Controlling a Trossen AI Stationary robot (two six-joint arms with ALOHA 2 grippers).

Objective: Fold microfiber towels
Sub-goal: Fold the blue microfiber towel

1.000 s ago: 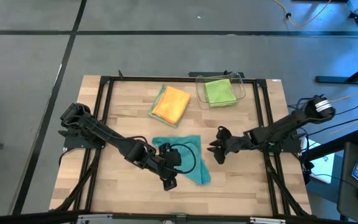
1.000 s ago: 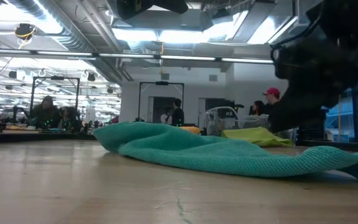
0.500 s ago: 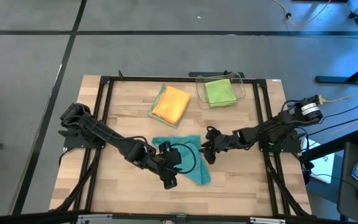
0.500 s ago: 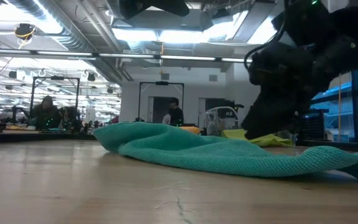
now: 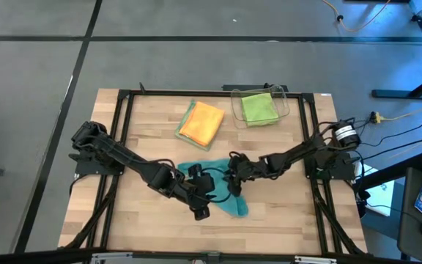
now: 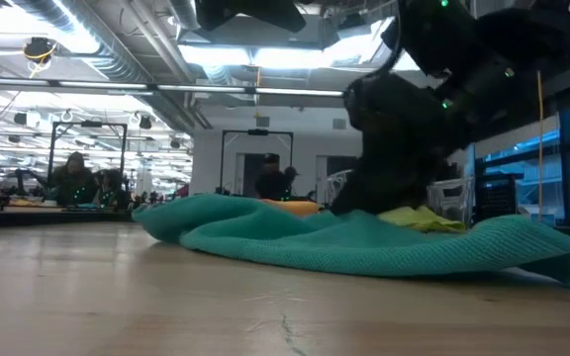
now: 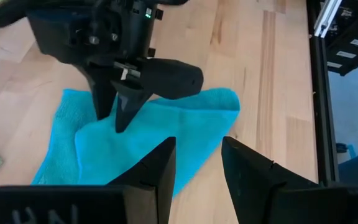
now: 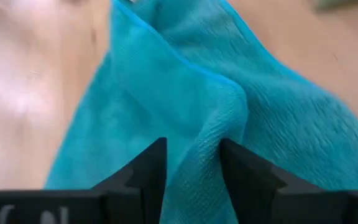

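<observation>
Right gripper [image 5: 234,183] low over teal towel [image 5: 224,192], fingers [image 8: 146,167] parted with raised fold of cloth standing in gap between them; grip not closed on it. Left gripper [image 5: 201,213] high above towel, fingers [image 7: 157,169] apart, holding nothing. Teal towel rumpled on front middle of surface [image 5: 145,125]. Orange towel [image 5: 203,122] lies folded on pale sage towel [image 5: 187,119] toward back. Lime green towel [image 5: 258,108] sits in clear bin [image 5: 237,110] at back right.
</observation>
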